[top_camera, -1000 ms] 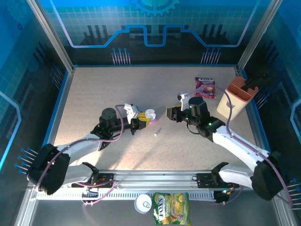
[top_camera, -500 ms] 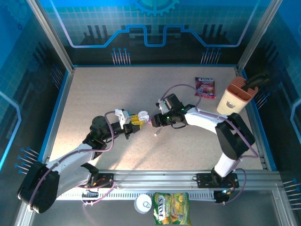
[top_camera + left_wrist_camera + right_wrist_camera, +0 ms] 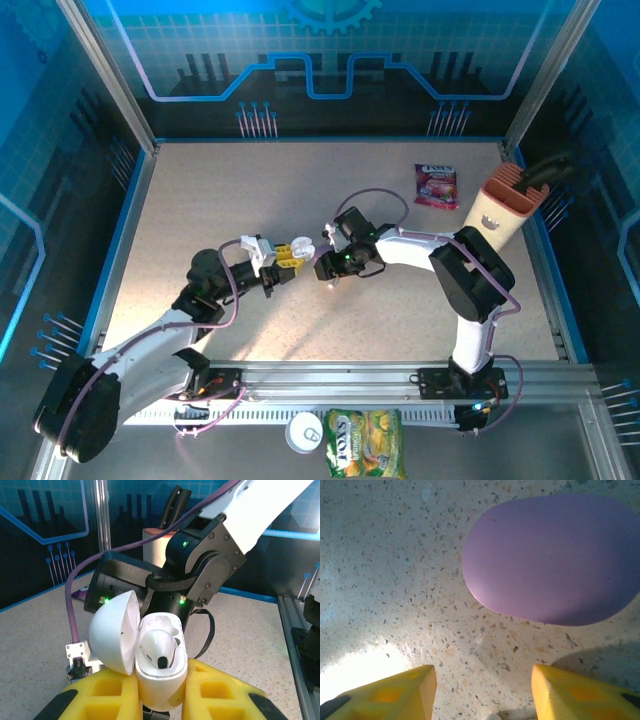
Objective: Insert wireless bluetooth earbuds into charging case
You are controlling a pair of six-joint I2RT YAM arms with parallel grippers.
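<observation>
My left gripper [image 3: 284, 256] [image 3: 160, 692] is shut on a white charging case [image 3: 159, 680] [image 3: 300, 246], held upright between its yellow fingers. The lid [image 3: 112, 630] is swung open to the back. One white earbud [image 3: 159, 649] sits in the case; the socket behind it is bare. A tiny loose earbud [image 3: 334, 282] lies on the table just right of the case. My right gripper [image 3: 328, 268] [image 3: 481, 675] hangs open over it, nothing between the fingers; a white bit [image 3: 492, 716] peeks at the bottom edge. Beyond them is a smooth lilac pebble-shaped shell [image 3: 550, 560]; I cannot tell if it is the held case.
A pink snack pouch [image 3: 436, 186] lies at the back right, beside a beige holder [image 3: 500, 210] with black handles. On the front ledge are a tin can [image 3: 303, 430] and a green snack bag [image 3: 362, 442]. Blue walls enclose the speckled table [image 3: 220, 190].
The right arm has swung left and down, bringing its gripper beside the held case and over the loose earbud. The left arm has drawn back slightly left, still holding the open case.
</observation>
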